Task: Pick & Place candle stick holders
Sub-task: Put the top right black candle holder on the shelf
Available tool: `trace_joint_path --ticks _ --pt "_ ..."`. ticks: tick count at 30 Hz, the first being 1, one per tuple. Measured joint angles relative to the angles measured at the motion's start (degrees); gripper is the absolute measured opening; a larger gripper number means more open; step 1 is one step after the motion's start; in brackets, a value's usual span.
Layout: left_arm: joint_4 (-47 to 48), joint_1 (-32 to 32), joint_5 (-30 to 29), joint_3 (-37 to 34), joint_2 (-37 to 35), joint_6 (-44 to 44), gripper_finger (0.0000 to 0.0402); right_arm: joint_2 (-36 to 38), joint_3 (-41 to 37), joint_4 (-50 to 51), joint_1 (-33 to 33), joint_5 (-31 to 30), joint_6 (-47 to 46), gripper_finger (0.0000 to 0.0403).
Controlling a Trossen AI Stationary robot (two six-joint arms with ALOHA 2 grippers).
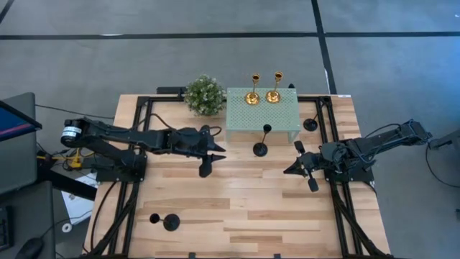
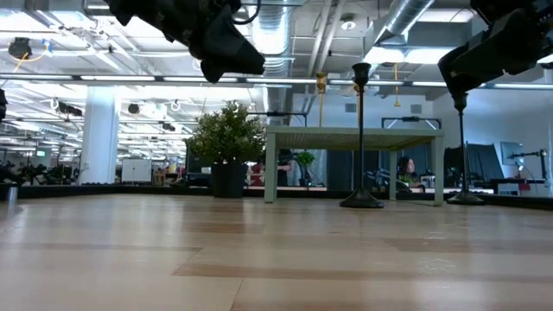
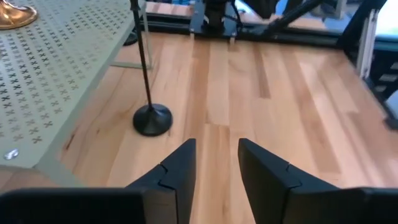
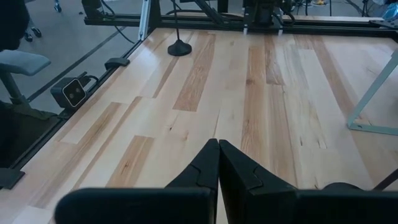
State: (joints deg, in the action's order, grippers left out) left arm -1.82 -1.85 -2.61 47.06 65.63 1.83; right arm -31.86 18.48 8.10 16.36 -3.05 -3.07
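Observation:
Two gold holders [image 1: 253, 94] [image 1: 274, 93] stand on the far part of the mint-green stand [image 1: 267, 115]. One black holder [image 1: 260, 148] stands on its disc base on the table just in front of the stand; it also shows in the left wrist view [image 3: 152, 118]. A second black holder [image 1: 310, 124] stands to the right of the stand. A third black holder [image 1: 169, 221] is at the near left. My left gripper [image 1: 213, 160] is open and empty, above the table to the left of the first black holder. My right gripper [image 1: 289, 170] is shut and empty, to the right of it.
A leafy green plant ball [image 1: 204, 95] sits at the far edge, left of the stand. Black frame rails [image 1: 338, 201] run along the table's sides. Bare wood [image 1: 244, 201] lies between the two grippers and toward the near edge.

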Motion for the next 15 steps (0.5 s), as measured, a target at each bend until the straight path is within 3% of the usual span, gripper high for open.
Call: trace_joint_path --ticks 9,15 --pt "0.1 0.3 -0.4 -0.1 0.0 -6.3 0.0095 0.0 0.0 0.0 0.0 0.0 -6.4 0.0000" --pt "0.0 0.3 -0.3 -0.1 0.0 -5.3 0.0095 0.0 0.0 0.0 0.0 0.0 -5.8 0.0000"
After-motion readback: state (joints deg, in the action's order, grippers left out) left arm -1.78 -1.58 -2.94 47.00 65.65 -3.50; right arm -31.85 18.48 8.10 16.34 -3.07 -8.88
